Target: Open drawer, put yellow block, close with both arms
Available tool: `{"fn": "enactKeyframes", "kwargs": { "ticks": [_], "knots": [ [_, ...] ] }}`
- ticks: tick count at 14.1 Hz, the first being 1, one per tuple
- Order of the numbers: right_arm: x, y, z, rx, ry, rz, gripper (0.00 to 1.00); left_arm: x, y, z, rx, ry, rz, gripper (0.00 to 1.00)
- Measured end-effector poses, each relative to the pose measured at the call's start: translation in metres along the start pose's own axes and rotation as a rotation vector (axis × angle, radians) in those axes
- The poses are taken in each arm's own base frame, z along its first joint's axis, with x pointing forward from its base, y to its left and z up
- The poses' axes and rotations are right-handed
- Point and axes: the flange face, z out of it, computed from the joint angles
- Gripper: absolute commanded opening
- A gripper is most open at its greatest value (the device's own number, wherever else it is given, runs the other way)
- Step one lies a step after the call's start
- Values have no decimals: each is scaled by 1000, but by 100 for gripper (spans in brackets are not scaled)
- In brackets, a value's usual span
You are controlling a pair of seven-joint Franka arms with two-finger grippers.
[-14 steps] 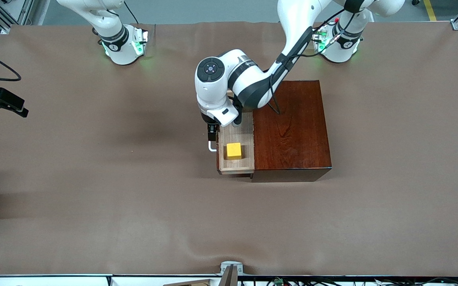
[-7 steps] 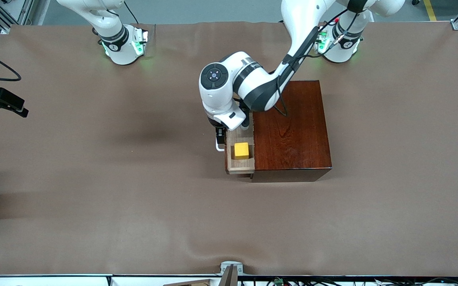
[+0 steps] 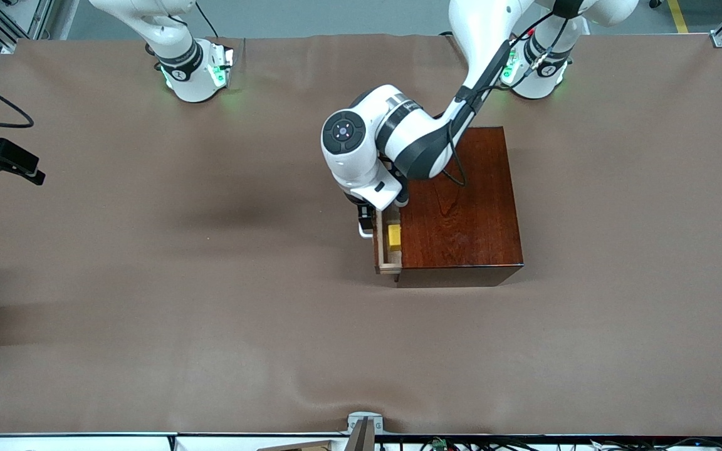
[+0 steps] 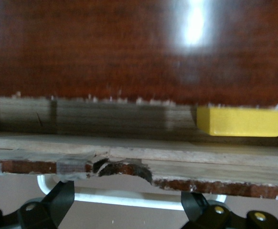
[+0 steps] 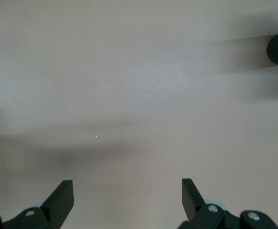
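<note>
1. My left gripper [image 3: 366,220] sits at the drawer's [image 3: 388,250] front, on the side of the mahogany box [image 3: 458,203] that faces the right arm's end of the desk [image 3: 148,282].
2. In the left wrist view my left gripper's [image 4: 128,207] jaws stand wide, one finger to each side of the white bar handle [image 4: 129,198]. The handle runs between them; I cannot tell whether either finger touches it.
3. The drawer [image 4: 139,157] is nearly shut. Only a narrow strip of its pale wooden tray shows outside the box [image 4: 129,47].
4. The yellow block [image 3: 393,236] lies in the drawer, partly under the edge of the box's top. In the left wrist view the yellow block [image 4: 239,121] rests on the tray floor just under that dark overhang.
5. The drawer's front edge shows a chipped patch in the dark veneer above the handle.
6. My right gripper [image 5: 128,195] waits over bare desk cloth [image 5: 129,95], well apart from the box. Its jaws are wide and grip nothing.
7. In the front view my right arm [image 3: 173,50] shows near its base; its gripper shows at the left edge of that view.
8. My left arm [image 3: 411,134] reaches from its base over the box's top corner down to the drawer's front.
</note>
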Motion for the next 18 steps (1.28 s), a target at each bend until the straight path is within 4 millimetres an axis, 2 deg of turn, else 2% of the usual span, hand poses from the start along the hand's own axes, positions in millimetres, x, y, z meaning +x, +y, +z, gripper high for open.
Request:
{"fn": "enactKeyframes", "kwargs": {
  "ticks": [5,12,14,18],
  "knots": [
    [0,-1,0,0,1,-1,100,22,9,8,0,129,-11,100],
    [0,-1,0,0,1,-1,100,24,10,7,-3,135,-16,100],
    [0,-1,0,0,1,-1,100,24,16,-10,-35,117,-20,100],
    [0,-1,0,0,2,-1,100,35,24,-69,-110,53,-44,100]
  ]
}}
